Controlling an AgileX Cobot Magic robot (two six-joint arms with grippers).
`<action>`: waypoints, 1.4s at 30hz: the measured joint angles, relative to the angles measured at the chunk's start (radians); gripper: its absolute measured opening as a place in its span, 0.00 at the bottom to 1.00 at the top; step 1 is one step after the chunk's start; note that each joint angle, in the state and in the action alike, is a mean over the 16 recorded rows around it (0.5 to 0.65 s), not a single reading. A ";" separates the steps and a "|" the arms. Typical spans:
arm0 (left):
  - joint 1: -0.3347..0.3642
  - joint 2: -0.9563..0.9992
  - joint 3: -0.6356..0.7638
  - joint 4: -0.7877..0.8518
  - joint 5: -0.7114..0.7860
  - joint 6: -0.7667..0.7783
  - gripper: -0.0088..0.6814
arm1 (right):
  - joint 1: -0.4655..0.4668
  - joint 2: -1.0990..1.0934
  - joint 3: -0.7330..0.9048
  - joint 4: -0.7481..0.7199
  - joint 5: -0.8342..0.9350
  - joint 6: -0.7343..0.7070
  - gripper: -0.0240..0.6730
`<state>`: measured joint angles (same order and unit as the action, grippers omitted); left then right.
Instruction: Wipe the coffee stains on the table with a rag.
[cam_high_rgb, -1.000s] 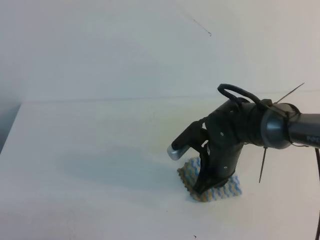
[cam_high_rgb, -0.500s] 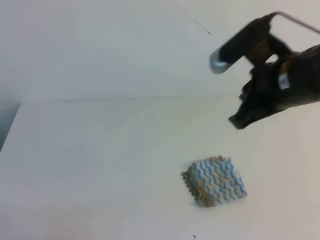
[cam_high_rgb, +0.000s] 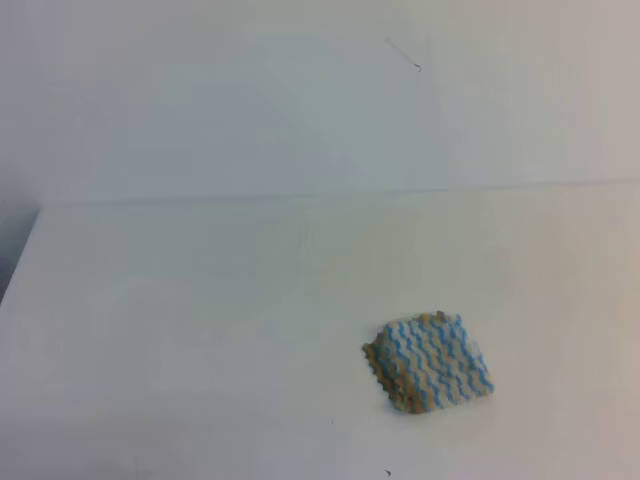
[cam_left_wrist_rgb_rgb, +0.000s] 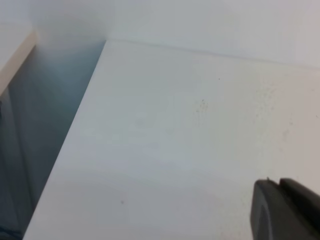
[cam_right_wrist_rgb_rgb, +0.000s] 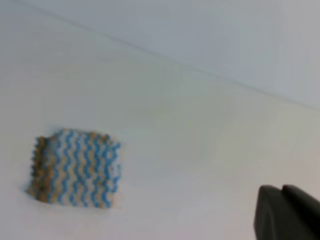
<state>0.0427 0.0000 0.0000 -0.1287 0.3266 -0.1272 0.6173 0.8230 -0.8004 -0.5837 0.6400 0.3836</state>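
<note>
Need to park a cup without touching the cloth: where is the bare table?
Bare table runs from the left edge to the rag, and from the rag back to the wall. Only the front right, where the rag lies flat, is taken. No stain shows.

- No text, label, brand, number or sign can be read in any of the three views.
- The rag (cam_high_rgb: 428, 362) carries only wavy blue, white and tan stripes, with no tag or lettering showing.
- The bench (cam_high_rgb: 200, 300) is plain white, with a few tiny dark specks that form no characters.
- The dark pincer part at the lower right of the left wrist view (cam_left_wrist_rgb_rgb: 285, 210) has no visible marking.
- The same holds for the dark part in the right wrist view (cam_right_wrist_rgb_rgb: 287, 212).
</note>
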 joint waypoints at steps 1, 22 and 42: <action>0.000 0.000 0.000 0.000 0.000 0.000 0.01 | 0.000 -0.051 0.041 0.005 -0.013 0.016 0.04; 0.000 0.000 0.000 0.000 0.001 -0.001 0.01 | 0.000 -0.550 0.371 0.088 -0.082 0.149 0.03; 0.000 0.000 0.000 0.000 -0.001 0.001 0.01 | -0.511 -0.676 0.487 0.272 -0.303 -0.156 0.03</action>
<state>0.0427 0.0000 0.0000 -0.1287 0.3255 -0.1266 0.1060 0.1468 -0.3139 -0.3120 0.3371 0.2280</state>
